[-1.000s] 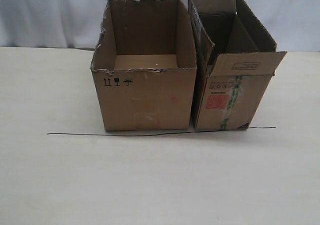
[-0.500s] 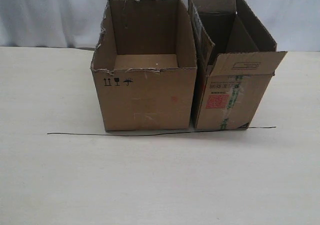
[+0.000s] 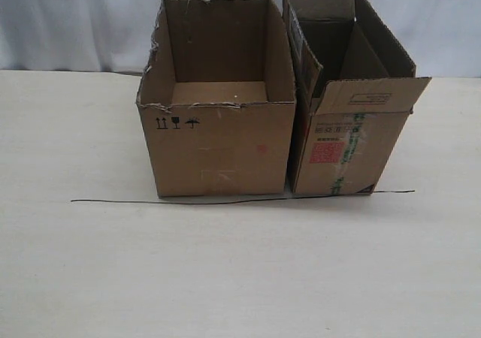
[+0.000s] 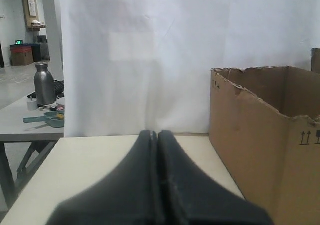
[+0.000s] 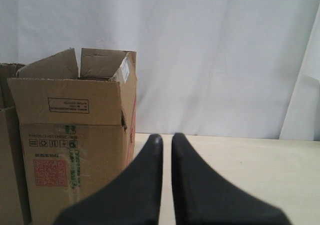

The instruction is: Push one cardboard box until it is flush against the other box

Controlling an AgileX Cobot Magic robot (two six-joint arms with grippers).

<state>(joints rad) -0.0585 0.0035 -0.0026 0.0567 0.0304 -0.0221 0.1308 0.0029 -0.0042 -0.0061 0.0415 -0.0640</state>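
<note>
The cardboard box (image 3: 218,146), wide with torn top edges and three black symbols, stands on the pale table (image 3: 225,278) left of the other box (image 3: 342,139), the taller one with flaps, red print and green-striped tape. Only a thin dark seam shows between their facing sides. Neither gripper appears in the exterior view. In the left wrist view my left gripper (image 4: 158,133) is shut and empty, with the cardboard box (image 4: 260,140) off to one side, apart from it. My right gripper (image 5: 167,136) holds nothing, a thin slit between its fingers, beside the other box (image 5: 75,150).
A thin black line (image 3: 225,201) runs across the table just in front of both boxes. A white curtain (image 3: 75,22) hangs behind. Beyond the table's edge, a side table carries a metal bottle (image 4: 44,83).
</note>
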